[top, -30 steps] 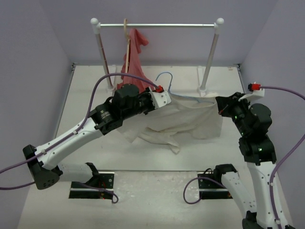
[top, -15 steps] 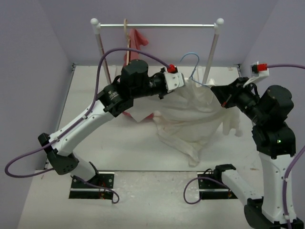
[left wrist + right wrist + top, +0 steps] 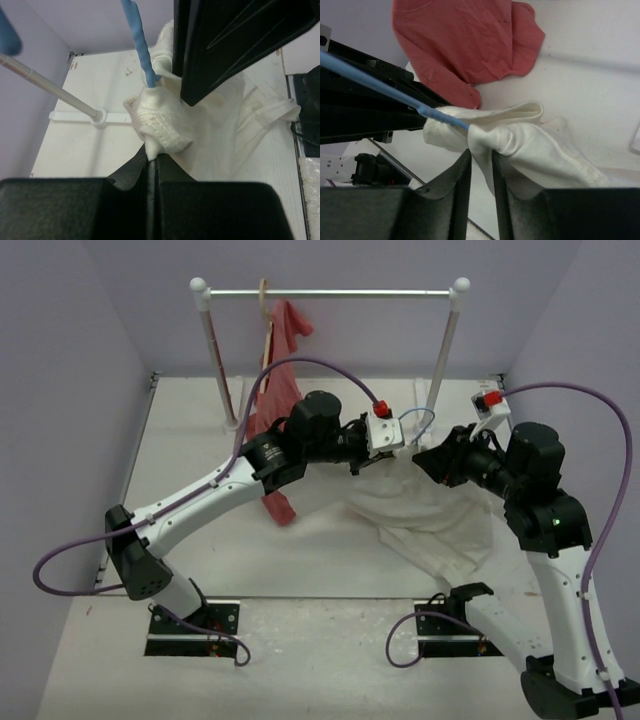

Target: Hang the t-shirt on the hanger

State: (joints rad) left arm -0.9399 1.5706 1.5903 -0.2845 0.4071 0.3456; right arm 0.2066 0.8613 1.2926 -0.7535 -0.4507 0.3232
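Observation:
The cream t-shirt (image 3: 440,525) hangs lifted between both grippers, its lower part draped on the table. My left gripper (image 3: 392,448) is shut on a bunch of its collar (image 3: 162,122). My right gripper (image 3: 425,458) is opening on the cloth (image 3: 520,142) close beside it. The light-blue hanger (image 3: 415,423) pokes up between the two grippers. Its wire (image 3: 141,42) enters the bunched cloth in the left wrist view and shows in the right wrist view (image 3: 385,87) too. The hanger's body is hidden inside the shirt.
A clothes rail (image 3: 330,294) on two white posts stands at the back. A red garment (image 3: 280,370) hangs from it on the left, reaching down behind my left arm. The right post's base (image 3: 97,116) is near the grippers. Purple walls close in three sides.
Both grippers drew together at the middle, bunching the shirt's top between them. The hanger and the shirt's body moved to the right.

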